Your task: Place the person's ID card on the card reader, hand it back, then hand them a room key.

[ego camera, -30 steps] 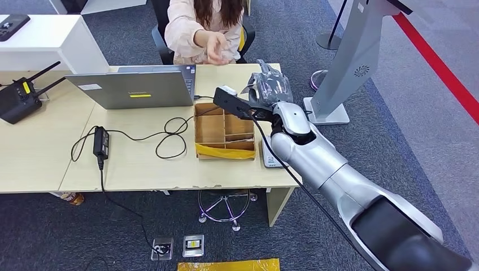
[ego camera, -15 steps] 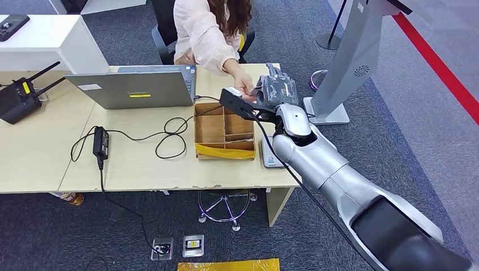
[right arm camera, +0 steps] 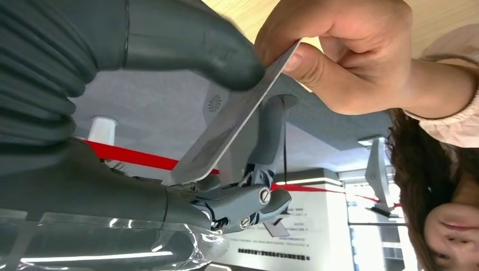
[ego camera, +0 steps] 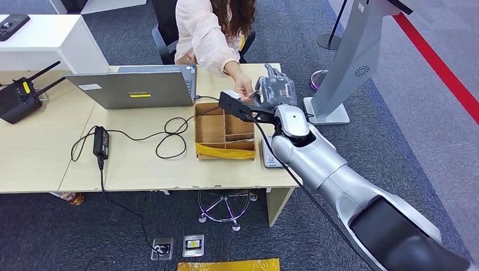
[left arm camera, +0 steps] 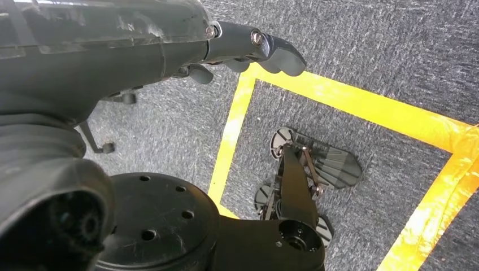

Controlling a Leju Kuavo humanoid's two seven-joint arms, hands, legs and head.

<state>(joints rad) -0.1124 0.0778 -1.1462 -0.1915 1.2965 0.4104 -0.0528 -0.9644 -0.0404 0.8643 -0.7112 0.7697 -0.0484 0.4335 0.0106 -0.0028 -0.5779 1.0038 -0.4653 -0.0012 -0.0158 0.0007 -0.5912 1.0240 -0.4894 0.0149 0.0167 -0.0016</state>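
My right hand (ego camera: 275,89) is raised over the far right corner of the desk (ego camera: 45,158), and one card (right arm camera: 237,121) sits between my thick thumb and my darker fingers (right arm camera: 248,200), which are wide open. Whether it is the ID card or the room key, I cannot tell. At the card's other end one hand of the person (right arm camera: 330,53) has hold of it, thumb on the edge, so only the person grips the card. Just beside my wrist, on my inner side, stands one cardboard box (ego camera: 224,132) with several compartments; between it and my forearm lies one small white card reader (ego camera: 268,156), partly hidden by my arm. Farther off past the box are one open laptop (ego camera: 135,87), one black power adapter (ego camera: 101,140) with its looped cable, and one black router (ego camera: 18,97). My left hand (left arm camera: 169,39) hangs over grey carpet, fingers fairly straight, holding nothing.
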